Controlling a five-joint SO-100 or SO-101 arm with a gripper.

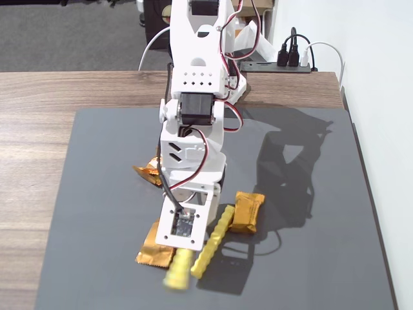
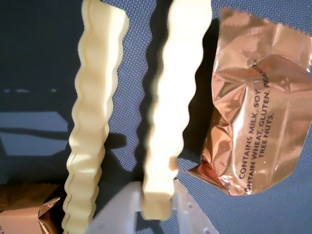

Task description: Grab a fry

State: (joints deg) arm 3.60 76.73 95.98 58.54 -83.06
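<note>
Grasp step: end effector point(image 2: 157, 214) is pinching one fry point(image 2: 170, 112) by its end, just above the counter point(image 1: 310, 258) near its front edge. Next, presumably lifting clear of second fry point(image 2: 90, 117).

On the tabletop point(image 1: 39, 97) lies a mat point(image 1: 310, 258), and everything sits on it. In the fixed view, one fry point(image 1: 213, 242) lies just left of a snack packet point(image 1: 246, 212). A second fry point(image 1: 179, 270) sticks out below the claw point(image 1: 182, 253), beside a second packet point(image 1: 153, 248) on its left. A third packet point(image 1: 148, 173) lies farther back, behind the arm point(image 1: 193, 129).
</note>
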